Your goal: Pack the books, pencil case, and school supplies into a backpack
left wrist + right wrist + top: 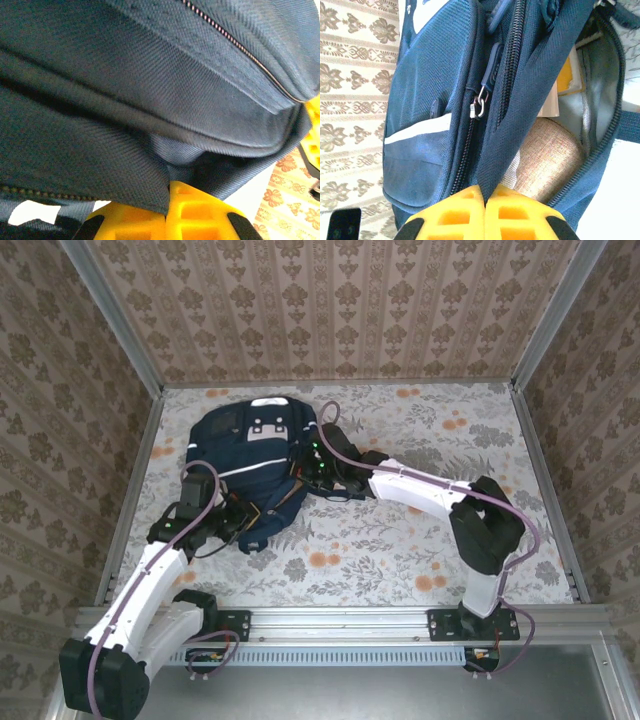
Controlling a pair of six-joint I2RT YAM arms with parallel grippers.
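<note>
The navy backpack (252, 455) lies flat at the table's centre-left, its white stripe (417, 130) across the front pocket. My left gripper (167, 192) is shut on a fold of the backpack's fabric (125, 165) at its near edge. My right gripper (485, 192) is shut on the flap edge (520, 115) beside the main zipper, on the bag's right side (305, 468). Through the open mouth I see the tan pencil case (550, 155), an orange-yellow book (567, 75) and a white sheet (553, 102) against the grey lining (600, 100).
A metal zipper pull (480, 107) hangs on the front pocket. The floral tablecloth (420, 530) stretches bare to the right of the bag. Patterned walls (330, 310) close off the back and both sides, and a metal rail (340, 620) runs along the near edge.
</note>
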